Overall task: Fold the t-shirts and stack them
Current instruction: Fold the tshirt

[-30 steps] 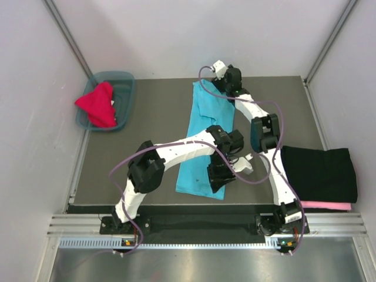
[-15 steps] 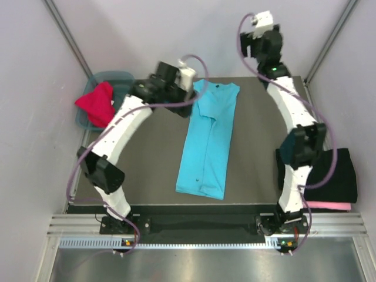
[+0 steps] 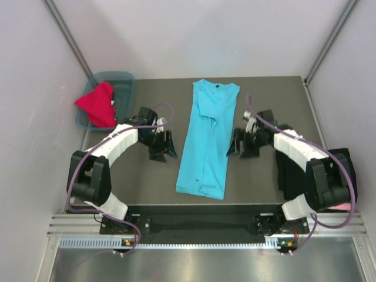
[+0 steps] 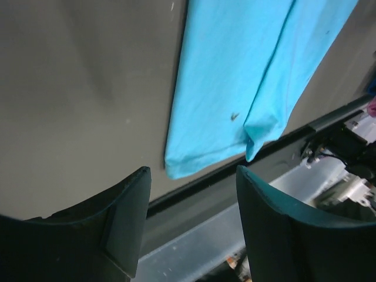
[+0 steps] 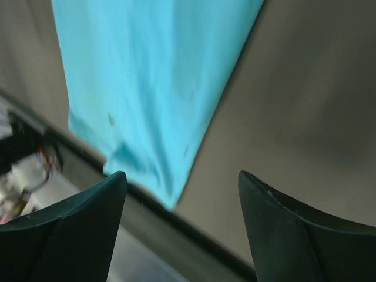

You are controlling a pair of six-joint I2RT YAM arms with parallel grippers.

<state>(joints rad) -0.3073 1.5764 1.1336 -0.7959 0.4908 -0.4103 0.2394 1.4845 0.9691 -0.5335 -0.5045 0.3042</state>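
Observation:
A light blue t-shirt [image 3: 207,138], folded into a long narrow strip, lies flat down the middle of the dark table [image 3: 141,176]. It also shows in the left wrist view [image 4: 235,76] and the right wrist view [image 5: 153,76]. My left gripper [image 3: 166,148] is open and empty, low over the table just left of the strip. My right gripper [image 3: 237,144] is open and empty, just right of the strip. A red t-shirt [image 3: 98,104] lies crumpled in a teal basket [image 3: 126,88] at the back left. Folded black [image 3: 322,173] and pink [image 3: 329,205] shirts are stacked at the right.
The table's near edge and a metal rail [image 3: 200,223] run along the front. Grey walls close the back and sides. Cables loop off both arms.
Both arms have come down from the far end of the table to the strip's middle, one on each side. The blue shirt lies unchanged since half a second ago.

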